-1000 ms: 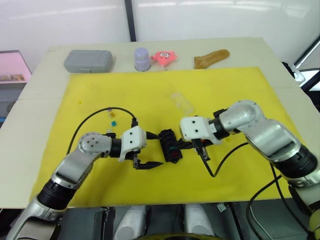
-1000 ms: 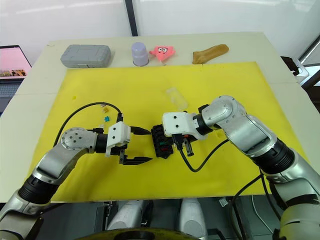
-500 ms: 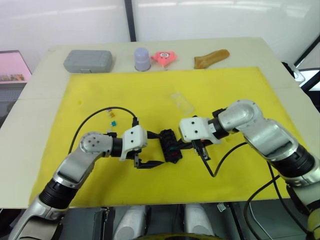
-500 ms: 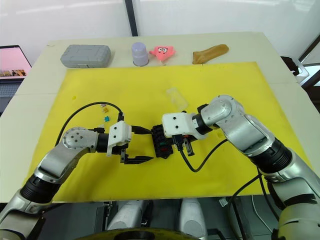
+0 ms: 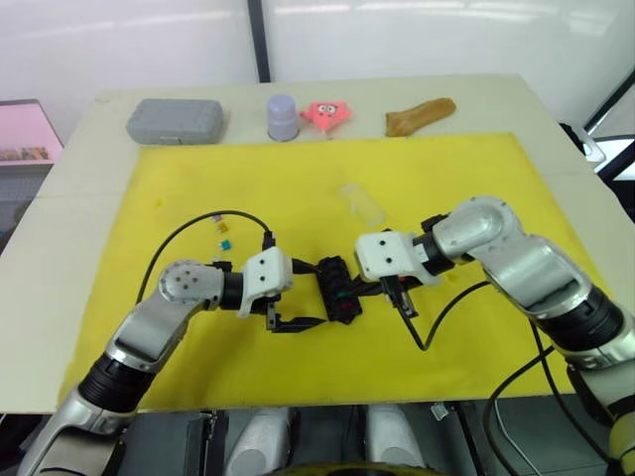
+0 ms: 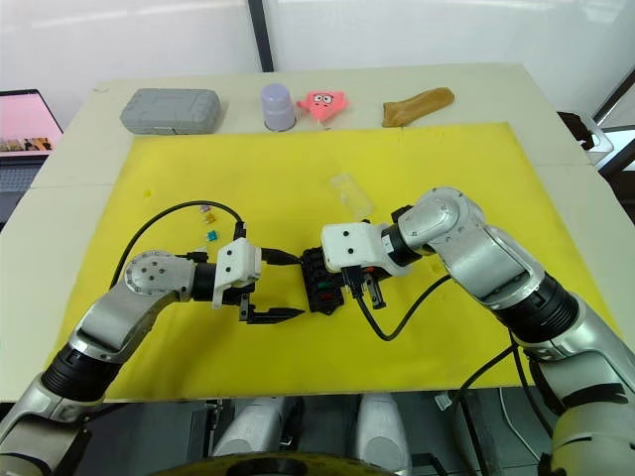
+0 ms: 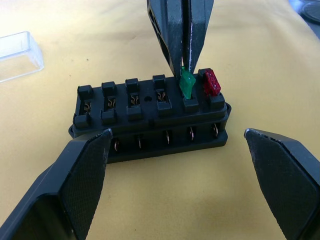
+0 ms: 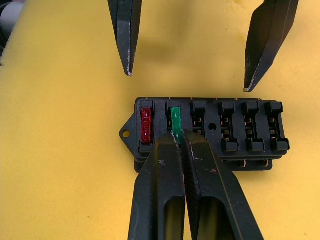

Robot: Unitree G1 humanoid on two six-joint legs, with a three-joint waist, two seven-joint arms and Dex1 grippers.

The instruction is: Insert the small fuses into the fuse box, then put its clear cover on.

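Green fuse going into the fuse box, second slot

The right gripper (image 8: pixel 177 135) pinches the green fuse (image 7: pixel 186 83) over the fuse box (image 5: pixel 337 289), beside the seated red fuse (image 7: pixel 210 82); the left gripper (image 5: pixel 298 296) waits wide open beside the box, probably to steady it; the clear cover (image 5: pixel 361 202) lies behind the box.

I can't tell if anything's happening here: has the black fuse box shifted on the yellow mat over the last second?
No. The fuse box sits at the same spot relative to the clear cover and the mat's edges.

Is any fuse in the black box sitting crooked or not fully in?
Yes. The green fuse leans and stands above the fuse box, pinched by the right gripper. The red fuse beside it sits straight.
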